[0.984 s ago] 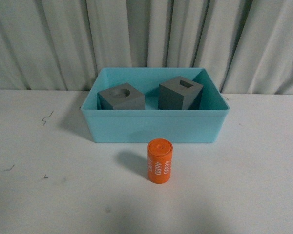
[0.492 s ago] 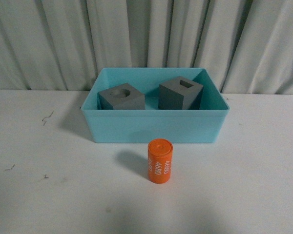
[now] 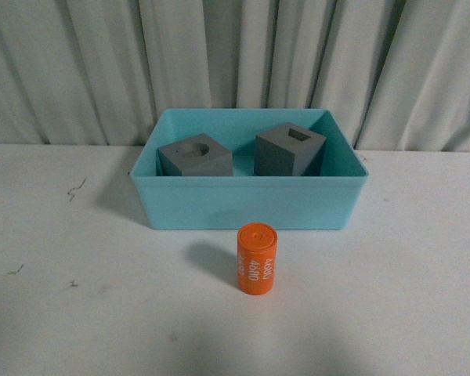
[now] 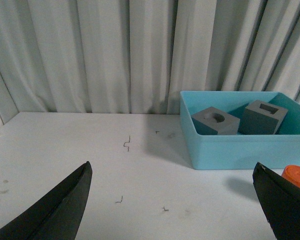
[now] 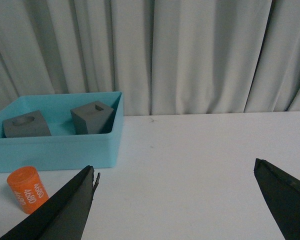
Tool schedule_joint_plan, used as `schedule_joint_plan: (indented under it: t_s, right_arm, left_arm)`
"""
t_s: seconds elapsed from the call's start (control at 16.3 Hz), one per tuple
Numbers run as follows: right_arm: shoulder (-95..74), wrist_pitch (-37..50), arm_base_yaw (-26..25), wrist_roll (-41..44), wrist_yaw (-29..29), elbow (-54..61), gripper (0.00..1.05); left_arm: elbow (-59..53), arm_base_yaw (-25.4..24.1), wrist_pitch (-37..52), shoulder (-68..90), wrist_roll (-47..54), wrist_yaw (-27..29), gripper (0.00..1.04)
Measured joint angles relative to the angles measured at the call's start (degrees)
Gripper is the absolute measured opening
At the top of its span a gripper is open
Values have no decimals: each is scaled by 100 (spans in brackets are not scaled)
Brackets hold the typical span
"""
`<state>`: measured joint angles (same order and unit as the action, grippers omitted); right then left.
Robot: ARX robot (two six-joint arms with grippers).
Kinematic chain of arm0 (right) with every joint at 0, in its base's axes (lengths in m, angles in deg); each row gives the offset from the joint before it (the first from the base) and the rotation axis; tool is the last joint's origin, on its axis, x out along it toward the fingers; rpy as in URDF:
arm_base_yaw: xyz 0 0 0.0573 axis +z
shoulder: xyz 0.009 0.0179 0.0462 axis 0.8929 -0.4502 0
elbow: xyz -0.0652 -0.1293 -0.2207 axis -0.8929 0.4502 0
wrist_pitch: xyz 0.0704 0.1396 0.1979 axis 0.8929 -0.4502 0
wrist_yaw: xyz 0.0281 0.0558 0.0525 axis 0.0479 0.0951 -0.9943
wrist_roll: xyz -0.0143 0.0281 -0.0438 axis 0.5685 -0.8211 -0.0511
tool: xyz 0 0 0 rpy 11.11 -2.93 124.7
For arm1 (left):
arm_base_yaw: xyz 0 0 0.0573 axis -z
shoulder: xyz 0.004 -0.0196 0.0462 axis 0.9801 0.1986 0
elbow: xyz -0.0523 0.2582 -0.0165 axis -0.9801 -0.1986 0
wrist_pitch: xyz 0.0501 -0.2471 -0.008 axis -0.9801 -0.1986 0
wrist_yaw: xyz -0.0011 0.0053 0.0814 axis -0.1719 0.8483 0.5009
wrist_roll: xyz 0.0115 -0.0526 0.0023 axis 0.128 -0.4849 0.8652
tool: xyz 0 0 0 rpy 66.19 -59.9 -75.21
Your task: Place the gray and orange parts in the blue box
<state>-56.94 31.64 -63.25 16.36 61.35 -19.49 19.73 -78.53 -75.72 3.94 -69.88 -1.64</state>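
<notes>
The round-recess gray cube point(image 3: 194, 159) and rectangular-recess gray cube point(image 3: 290, 150) are contained in the turquoise bin point(image 3: 247, 205). The orange cylinder point(image 3: 256, 259) is stood just nearer on the surface point(image 3: 392, 298). The left fingers point(image 4: 60, 210) and right fingers point(image 5: 62, 215) are spread wide.

Gray cubes point(image 3: 195, 159) in box point(image 3: 247, 204); cylinder point(image 3: 256, 259) outside

The only readable text is the number "4680", printed in white on the side of the orange cylinder point(image 3: 256, 259), which stands upright just in front of the blue box point(image 3: 247, 205). In the front view it runs along the cylinder's height and appears twice, side by side. The right wrist view shows the same two prints.
</notes>
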Motion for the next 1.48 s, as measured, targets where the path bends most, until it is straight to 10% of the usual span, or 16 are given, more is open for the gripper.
schedule_joint_plan:
  t_s: [0.31, 0.43, 0.68, 0.92, 1.48]
  right_arm:
    - [0, 0, 0, 0, 0, 0, 98]
    - [-1611, -1082, 42, -859, 2138, -684, 98]
    - [-4605, 1329, -2518, 15, -197, -977, 98]
    - [-7396, 1523, -1504, 1460, -2103, -1971, 98]
    - [-10987, 1255, 927, 2577, -2603, -4411, 98]
  left_arm:
    - [0, 0, 2, 0, 0, 0, 98]
    - [0, 0, 11, 0, 2, -31, 98]
    - [0, 0, 0, 0, 0, 0, 98]
    - [0, 0, 0, 0, 0, 0, 98]
    - [0, 0, 2, 0, 0, 0, 98]
